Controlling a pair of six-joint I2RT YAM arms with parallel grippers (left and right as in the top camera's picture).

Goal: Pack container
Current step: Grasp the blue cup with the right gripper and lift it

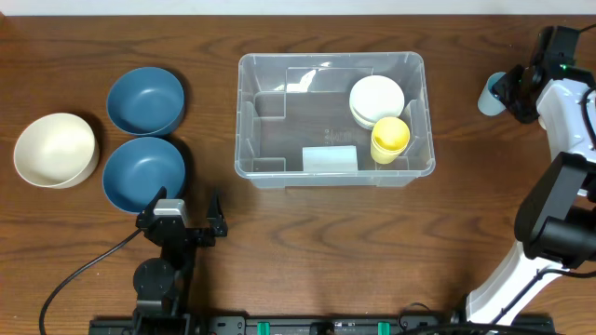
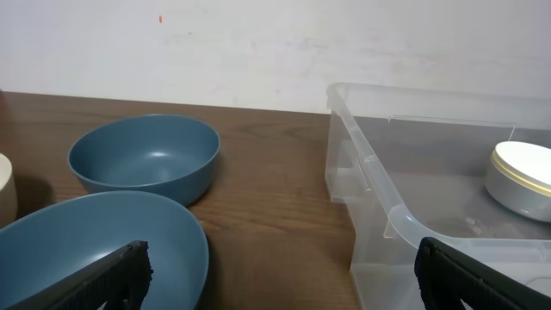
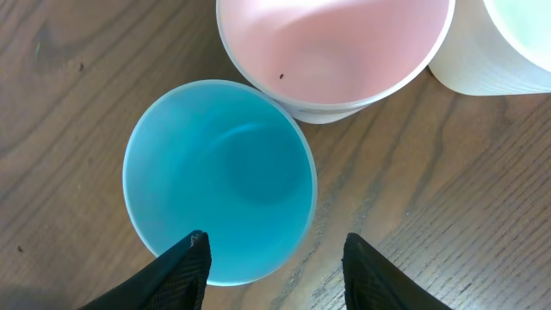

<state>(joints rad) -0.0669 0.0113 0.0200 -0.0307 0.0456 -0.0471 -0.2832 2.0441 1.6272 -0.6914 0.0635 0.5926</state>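
Observation:
The clear plastic container [image 1: 331,116] stands at the table's middle, holding stacked cream bowls [image 1: 376,100], a yellow cup [image 1: 389,140] and a pale label. It also shows in the left wrist view [image 2: 405,215]. My left gripper [image 1: 186,216] is open and empty at the front left, beside a blue bowl [image 1: 142,172]. My right gripper [image 1: 512,88] is open at the far right, just above a light blue cup [image 3: 219,181], which also shows in the overhead view [image 1: 490,94]. One finger hangs over the cup's mouth, the other over bare table beside its rim.
A second blue bowl [image 1: 145,100] and a cream bowl [image 1: 56,149] sit at the left. In the right wrist view a pink cup [image 3: 336,47] touches the blue cup, with a pale green cup [image 3: 516,43] beside it.

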